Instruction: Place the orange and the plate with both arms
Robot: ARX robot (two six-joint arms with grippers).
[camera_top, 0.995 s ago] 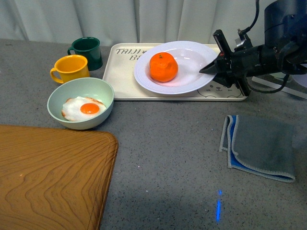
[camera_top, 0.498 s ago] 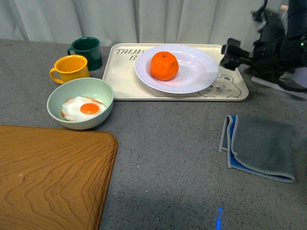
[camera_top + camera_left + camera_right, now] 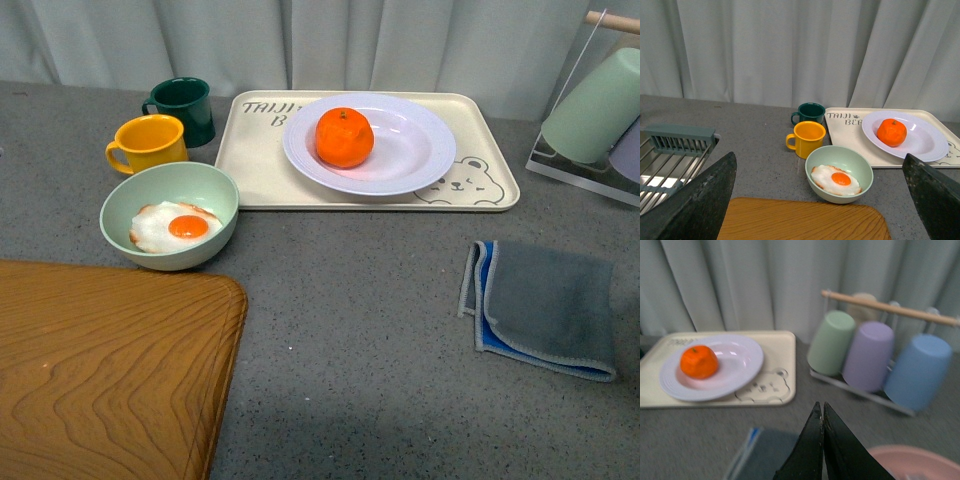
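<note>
One orange (image 3: 344, 137) sits on your plate (image 3: 420, 150); left end effector (image 3: 820, 200) is spread wide, right end effector (image 3: 822, 412) closed, empty.

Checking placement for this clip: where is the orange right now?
In the front view the orange sits on the left part of the plate, which rests on the bear tray at the back of the table, right of the green mug.

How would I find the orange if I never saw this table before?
Look for the beige bear tray at the back of the grey table; a big white plate sits on it. The orange rests in the plate's left half. It is a whole, round, lumpy fruit with a green stem dot, unlike the flat orange yolk of the fried egg in the pale green bowl.
</note>
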